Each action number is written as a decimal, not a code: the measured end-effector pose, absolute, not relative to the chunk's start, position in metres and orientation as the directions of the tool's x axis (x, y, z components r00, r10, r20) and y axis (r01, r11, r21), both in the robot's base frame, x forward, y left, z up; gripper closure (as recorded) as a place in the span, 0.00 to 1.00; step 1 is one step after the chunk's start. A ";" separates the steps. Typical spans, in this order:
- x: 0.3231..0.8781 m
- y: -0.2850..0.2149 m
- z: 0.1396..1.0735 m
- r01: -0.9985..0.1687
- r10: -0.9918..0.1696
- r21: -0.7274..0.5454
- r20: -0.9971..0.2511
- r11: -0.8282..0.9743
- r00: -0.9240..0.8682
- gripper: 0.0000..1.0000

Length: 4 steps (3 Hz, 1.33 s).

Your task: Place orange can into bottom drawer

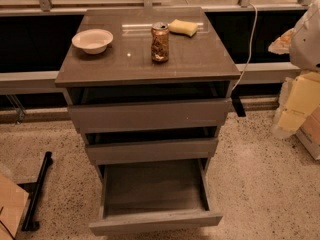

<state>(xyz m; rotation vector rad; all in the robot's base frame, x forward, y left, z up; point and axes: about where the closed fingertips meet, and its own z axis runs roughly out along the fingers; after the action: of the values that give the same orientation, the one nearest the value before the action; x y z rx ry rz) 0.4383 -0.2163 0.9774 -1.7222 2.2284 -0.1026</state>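
Orange can (160, 43) upright on the cabinet top (200, 59), just beside one yellow sponge (183, 27), one white bowl (92, 40) farther left. Of three drawers, the bottom drawer (155, 223) stands open (pulled farthest out). Pick-up apparently not begun; next move calls for a grasp. Gripper partly in view at the right edge, open.

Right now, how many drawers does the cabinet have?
3, stacked: top drawer, middle drawer beneath it, bottom drawer lowest and pulled furthest out. The gripper is partly in view.
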 end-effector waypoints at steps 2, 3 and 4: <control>0.454 -0.200 0.972 -0.938 -0.957 -0.264 -0.241 0.226 -0.163 0.00; 0.485 -0.184 0.960 -0.938 -0.932 -0.262 -0.336 0.228 -0.133 0.00; 0.490 -0.182 0.957 -0.938 -0.927 -0.257 -0.350 0.230 -0.132 0.00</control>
<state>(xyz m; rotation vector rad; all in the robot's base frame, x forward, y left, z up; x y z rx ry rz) 0.4895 -0.1816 0.9567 -1.7131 2.0777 0.0342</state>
